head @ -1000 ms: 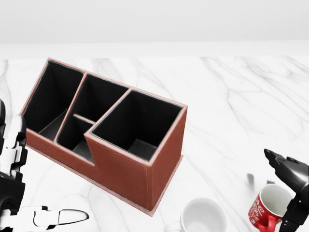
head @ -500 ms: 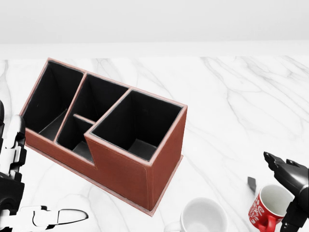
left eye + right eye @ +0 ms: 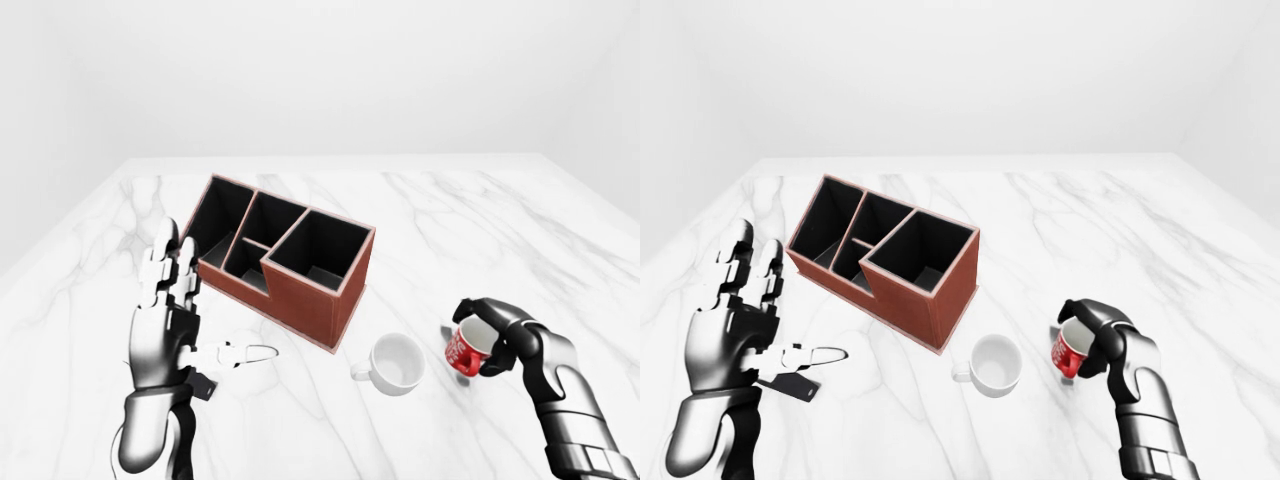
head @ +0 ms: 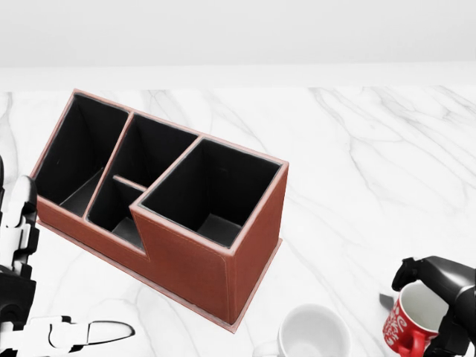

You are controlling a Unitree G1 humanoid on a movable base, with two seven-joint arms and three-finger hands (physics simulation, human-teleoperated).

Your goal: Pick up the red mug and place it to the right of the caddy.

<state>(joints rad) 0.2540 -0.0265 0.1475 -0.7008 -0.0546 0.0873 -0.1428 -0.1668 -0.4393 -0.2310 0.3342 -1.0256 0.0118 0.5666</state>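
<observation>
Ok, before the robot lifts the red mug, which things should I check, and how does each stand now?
1. Right hand fingers curl round the red mug: ok.
2. Grip firm enough to lift: cannot tell.
3. Mug upright: ok.
4. White mug, between red mug and caddy, clear of the hand: ok.
5. Bare table right of the caddy: ok.
6. Left hand open, away from both mugs: ok.

White mug point(image 3: 396, 364) upright on white marble table point(image 3: 470, 230), handle toward left in left-eye view, opening up, inside looks empty. Plain pale wall point(image 3: 330, 70) behind table's top edge.
</observation>
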